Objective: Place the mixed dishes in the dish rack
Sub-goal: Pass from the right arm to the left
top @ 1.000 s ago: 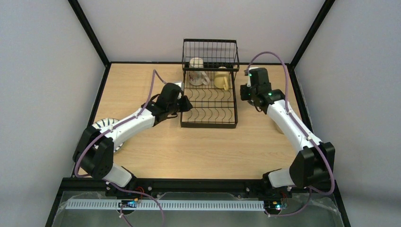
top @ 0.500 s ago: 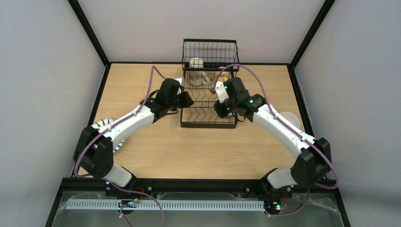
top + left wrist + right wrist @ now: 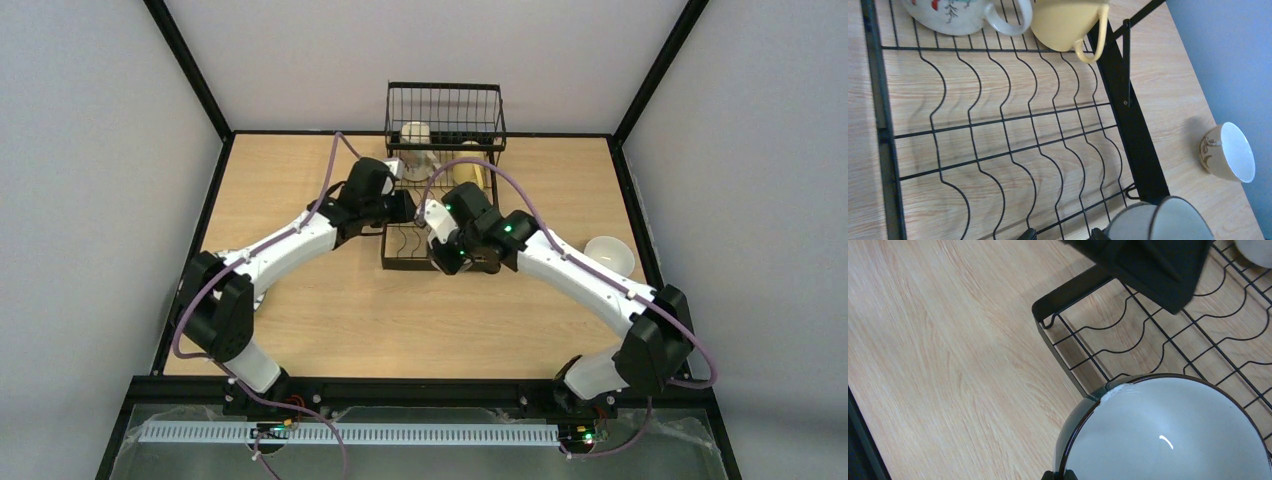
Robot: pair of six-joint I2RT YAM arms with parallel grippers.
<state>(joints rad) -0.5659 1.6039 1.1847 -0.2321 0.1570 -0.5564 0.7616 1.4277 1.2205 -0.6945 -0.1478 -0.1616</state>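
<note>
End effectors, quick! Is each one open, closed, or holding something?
Left end effector: open, holding nothing.
Right end effector: closed on the blue bowl, at its rim.

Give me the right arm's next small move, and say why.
Probably carry the white-inside, dark-rimmed bowl a little further in over the black wire dish rack before lowering. The right gripper is shut on its rim, and the bowl hangs at the rack's corner, partly over the wooden table.
</note>
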